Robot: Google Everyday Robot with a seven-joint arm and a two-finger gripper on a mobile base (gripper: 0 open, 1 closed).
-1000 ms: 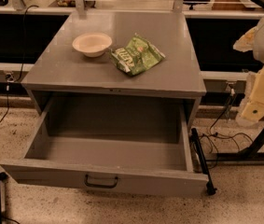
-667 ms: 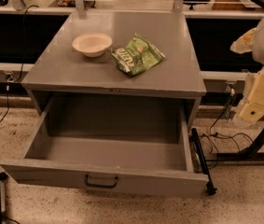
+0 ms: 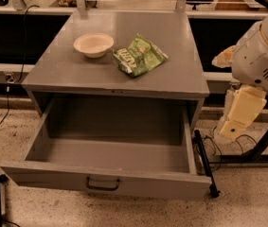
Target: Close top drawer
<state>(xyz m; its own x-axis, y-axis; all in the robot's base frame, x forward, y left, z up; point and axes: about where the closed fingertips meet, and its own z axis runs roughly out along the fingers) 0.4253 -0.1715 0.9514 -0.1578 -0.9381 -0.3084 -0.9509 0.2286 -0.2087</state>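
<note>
Claw [image 3: 232, 126] right of open top drawer [image 3: 48, 175], bowl [image 3: 93, 44] beside green bag [image 3: 138, 56]

Arm [image 3: 261, 56] at right, hand [image 3: 232, 126] hanging downward.

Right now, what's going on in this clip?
A one-armed robot stands to the right of a grey cabinet. The top drawer is pulled far out toward the camera and looks empty inside, so closing it is not yet done. The gripper hangs beside the cabinet's right side, higher than the drawer and apart from it, touching nothing. On the cabinet top sit a white bowl and a green snack bag, close together.
</note>
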